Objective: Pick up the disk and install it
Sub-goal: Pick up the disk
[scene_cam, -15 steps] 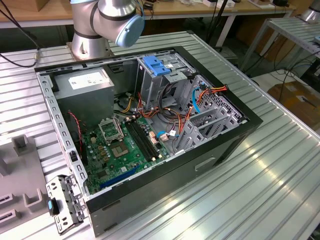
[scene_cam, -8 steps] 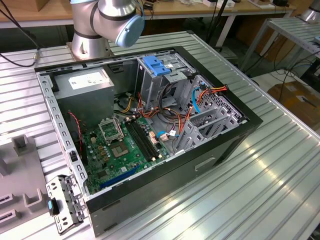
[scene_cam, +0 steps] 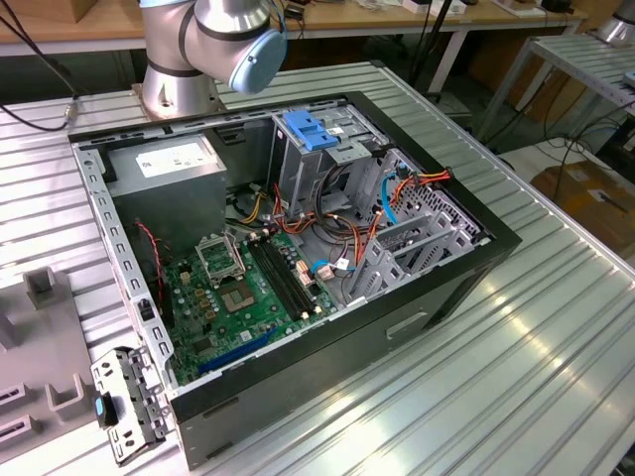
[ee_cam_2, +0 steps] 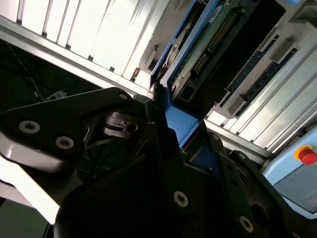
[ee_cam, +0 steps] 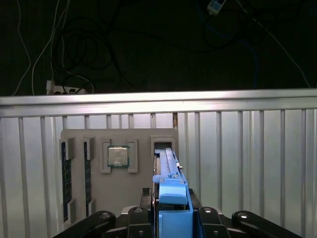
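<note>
Exterior view first: one open computer case [scene_cam: 397, 332] lies on its side in the middle of the ribbed metal table [scene_cam: 526, 387]. One arm [scene_cam: 198, 50] is bolted down just behind the case's back corner. A broad band of ribbed tabletop runs from the case's long black wall to the table edge on the exterior view's right. On the exterior view's left the room is tighter, since one grey fixture tray [scene_cam: 40, 367] lies against that edge, with one loose metal plate [scene_cam: 124, 402] between the tray and the case corner. Inside the case are one green motherboard [scene_cam: 248, 297], one big grey box [scene_cam: 169, 183] with a white sticker, and one light-blue bracket [scene_cam: 313, 131] on top of the drive cage.

In the first wrist view the gripper [ee_cam: 173, 215] is closed on the disk [ee_cam: 167, 166]. Its two black fingers [ee_cam: 141, 215] press the blue side rails from either side, and the disk is seen edge-on. The disk's far end lines up with a slot in the tray [ee_cam: 143, 136]. I cannot tell whether it sits in the slot or hangs above it. The tray also holds one processor chip [ee_cam: 118, 156] and two memory sticks [ee_cam: 66, 183], all just beside one another. The table's edge rail [ee_cam: 158, 101] runs close past the tray, with dark floor and loose cables [ee_cam: 74, 44] beyond.

In the second wrist view the disk's green circuit board [ee_cam_2: 210, 37] shows between its two blue rails, and one red button [ee_cam_2: 307, 154] sits off to the side.
</note>
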